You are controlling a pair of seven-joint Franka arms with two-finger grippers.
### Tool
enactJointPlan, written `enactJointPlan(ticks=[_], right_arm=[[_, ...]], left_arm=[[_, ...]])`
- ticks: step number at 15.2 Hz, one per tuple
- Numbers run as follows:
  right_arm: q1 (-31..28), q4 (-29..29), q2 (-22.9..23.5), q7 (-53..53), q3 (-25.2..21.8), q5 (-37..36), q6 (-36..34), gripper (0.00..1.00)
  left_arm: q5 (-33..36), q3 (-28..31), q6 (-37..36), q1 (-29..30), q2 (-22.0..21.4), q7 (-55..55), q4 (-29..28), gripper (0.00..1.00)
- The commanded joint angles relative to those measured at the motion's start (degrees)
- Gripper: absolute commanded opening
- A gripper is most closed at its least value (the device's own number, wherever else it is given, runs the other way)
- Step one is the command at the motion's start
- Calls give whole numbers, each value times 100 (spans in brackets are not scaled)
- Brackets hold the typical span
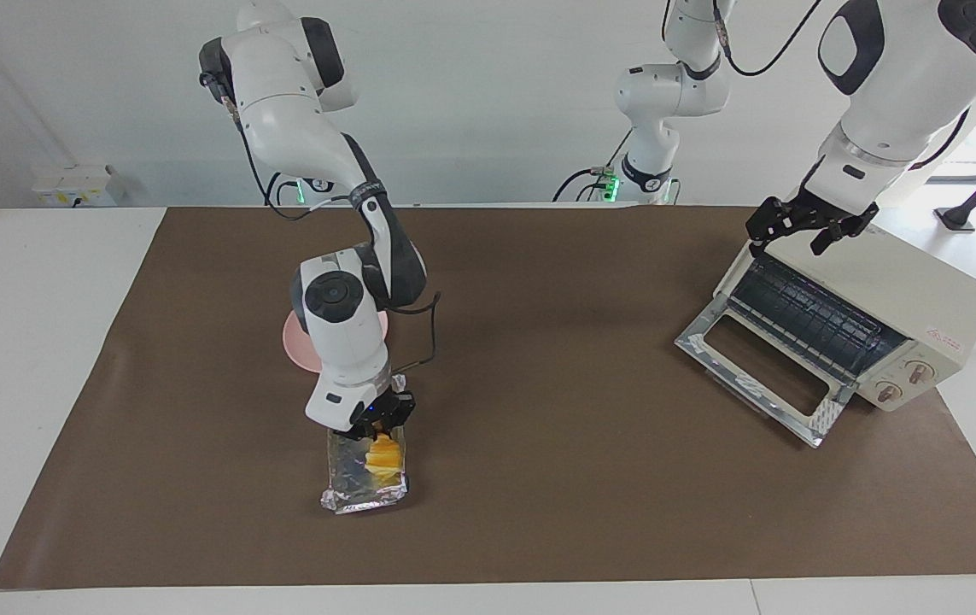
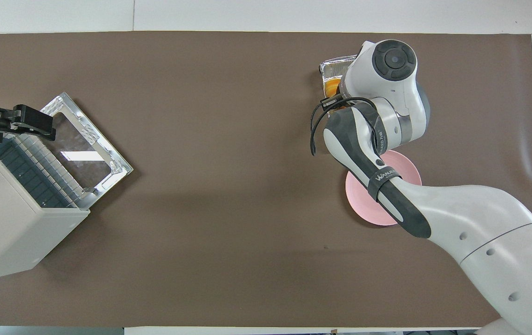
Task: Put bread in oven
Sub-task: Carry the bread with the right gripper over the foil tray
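The bread [image 1: 383, 459], yellow-orange slices, lies in a crinkled silver foil tray [image 1: 359, 494] toward the right arm's end of the table. My right gripper [image 1: 381, 424] is down at the bread's end that is nearer to the robots, at the tray. In the overhead view the arm covers most of it; a bit of the bread [image 2: 331, 86] and of the tray [image 2: 336, 66] shows. The cream-white oven [image 1: 906, 295] stands at the left arm's end, its glass door [image 1: 761, 369] dropped open. My left gripper [image 1: 795, 243] is open and empty above the oven's top front edge; it also shows in the overhead view [image 2: 48, 125].
A round pink plate [image 1: 298, 346] lies on the brown mat just nearer to the robots than the foil tray, partly under my right arm. The oven's wire rack [image 1: 803, 312] shows inside. The brown mat [image 1: 539, 384] spans the table between tray and oven.
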Motion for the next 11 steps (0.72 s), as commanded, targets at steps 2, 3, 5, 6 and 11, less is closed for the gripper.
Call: enactJointPlan(ticks=[2, 3, 5, 6, 11], right_arm=[[-97, 132, -348, -64, 14, -24, -741, 100], [-141, 307, -418, -81, 23, -24, -1057, 100], [-246, 441, -550, -177, -4, -50, -1437, 100], [-343, 441, -568, -361, -12, -41, -1439, 100], [-687, 46, -551, -793, -12, -41, -790, 100]], left_arm=[[-42, 18, 57, -3, -168, 0, -186, 100], [-51, 18, 66, 6, -168, 0, -186, 100], [-51, 26, 57, 6, -168, 0, -186, 100], [-51, 18, 57, -3, -168, 0, -186, 100], [-51, 18, 57, -3, -168, 0, -186, 100]])
